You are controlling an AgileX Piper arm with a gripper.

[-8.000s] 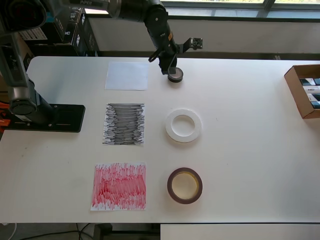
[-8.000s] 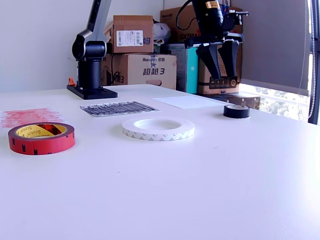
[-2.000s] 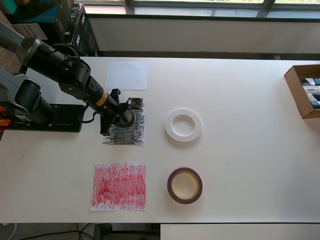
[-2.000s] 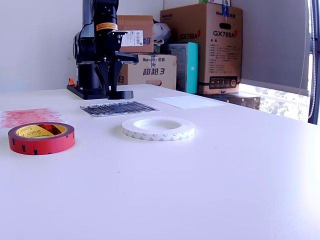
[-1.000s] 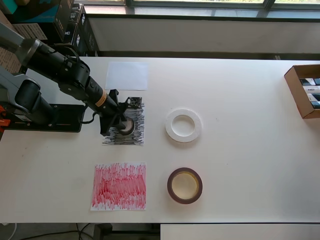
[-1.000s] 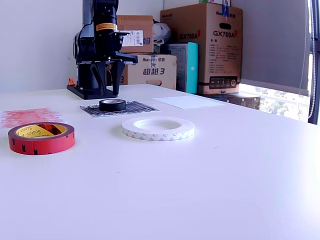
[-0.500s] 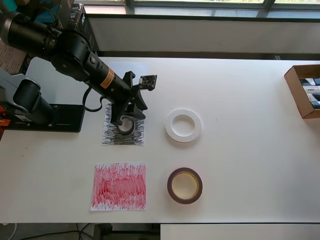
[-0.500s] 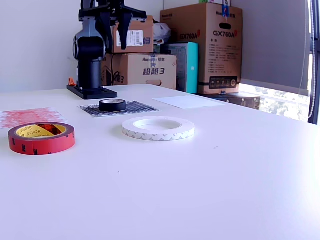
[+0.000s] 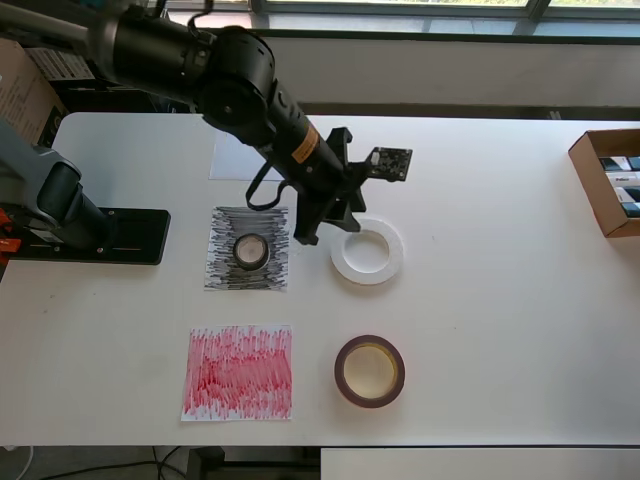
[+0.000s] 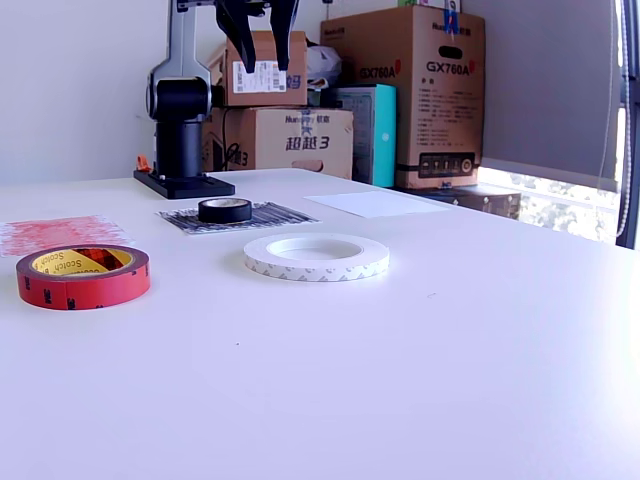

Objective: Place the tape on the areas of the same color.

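Black tape roll (image 9: 250,249) is seen flat on the scribbled black sheet (image 9: 225,271), near its middle. Gripper (image 9: 322,226) is raised above the tabletop (image 9: 480,250), jaws spread and empty, over the gap between the black sheet and the white ring (image 9: 367,251). White ring lies on bare tabletop, apart from the plain white sheet (image 9: 230,160). Maroon-brown ring (image 9: 369,371) lies just beside the scribbled red sheet (image 9: 238,372), not touching it.
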